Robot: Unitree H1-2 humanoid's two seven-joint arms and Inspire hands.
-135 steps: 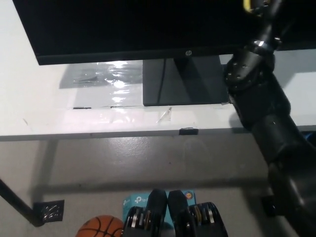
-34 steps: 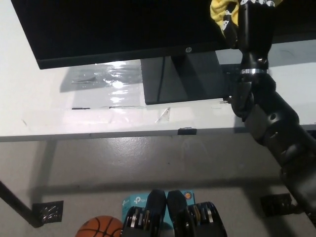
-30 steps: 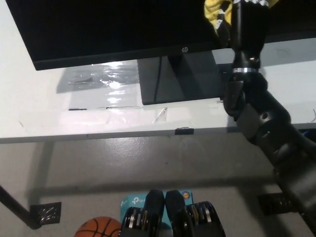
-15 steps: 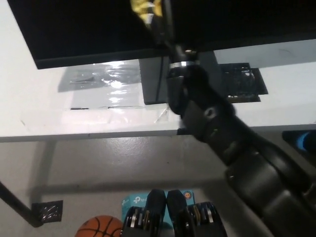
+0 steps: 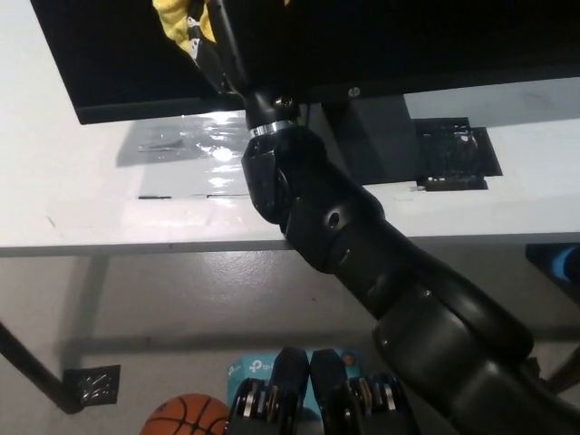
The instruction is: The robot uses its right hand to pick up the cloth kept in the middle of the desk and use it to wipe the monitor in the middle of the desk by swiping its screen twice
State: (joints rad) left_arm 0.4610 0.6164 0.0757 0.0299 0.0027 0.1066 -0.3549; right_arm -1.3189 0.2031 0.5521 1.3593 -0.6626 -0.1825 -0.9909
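The black monitor (image 5: 435,45) fills the top of the head view, its stand (image 5: 367,136) resting on the white desk (image 5: 82,208). My black right arm reaches up from the bottom right across the desk edge. My right hand (image 5: 225,41) lies against the left part of the screen, shut on the yellow cloth (image 5: 177,23), which bunches at the top edge of the picture. The hand is dark against the dark screen and partly cut off. My left hand is not in view.
A black mesh pad (image 5: 453,149) lies on the desk right of the stand. Shiny clear tape (image 5: 181,145) covers the desk under the screen's left half. On the floor are a basketball (image 5: 186,419) and a desk foot (image 5: 91,385).
My right arm has swept left along the screen, carrying the yellow cloth from the upper right to the upper left. The black pad on the desk is now uncovered.
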